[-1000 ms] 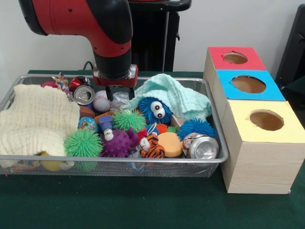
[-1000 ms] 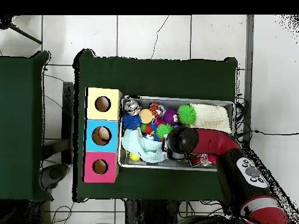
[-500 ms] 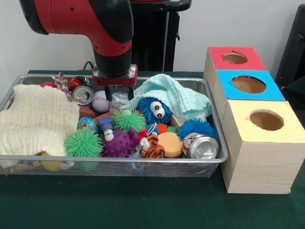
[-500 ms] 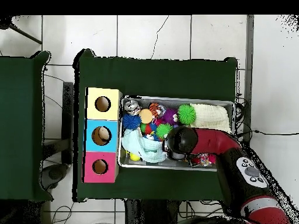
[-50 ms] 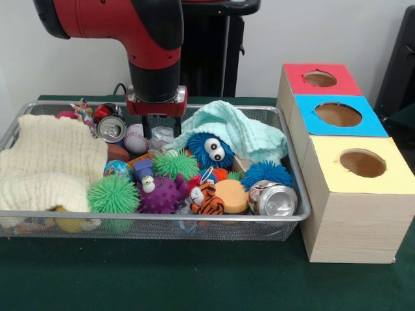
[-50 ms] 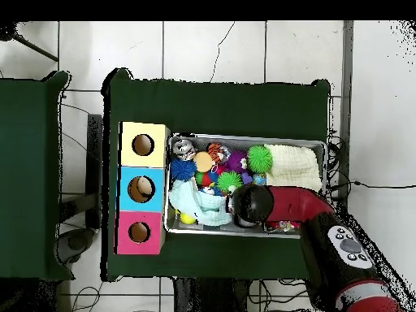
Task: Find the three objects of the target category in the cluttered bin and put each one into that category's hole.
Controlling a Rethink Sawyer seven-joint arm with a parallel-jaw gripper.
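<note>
Tool [image 5: 161, 127] is over the wire mesh bin [image 5: 295, 194], prongs apart, empty, above the white baseball [image 5: 137, 137] beside the mint cloth [image 5: 243, 133]. No pick made yet.

A thick red arm [image 5: 123, 19] with black sections is seen at the upper left. Its black wrist ends in a red collar [image 5: 157, 107], under which two thin black fingers [image 5: 148, 127] are fitted.

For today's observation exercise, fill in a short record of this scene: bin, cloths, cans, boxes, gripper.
bin: wire mesh, full of toys
cloths: cream cloth at one end; mint cloth over blue fuzzy toy
cans: one by the baseball; one near the yellow box
boxes: red, blue, yellow, each with a hole
gripper: open, empty, above the clutter
</note>
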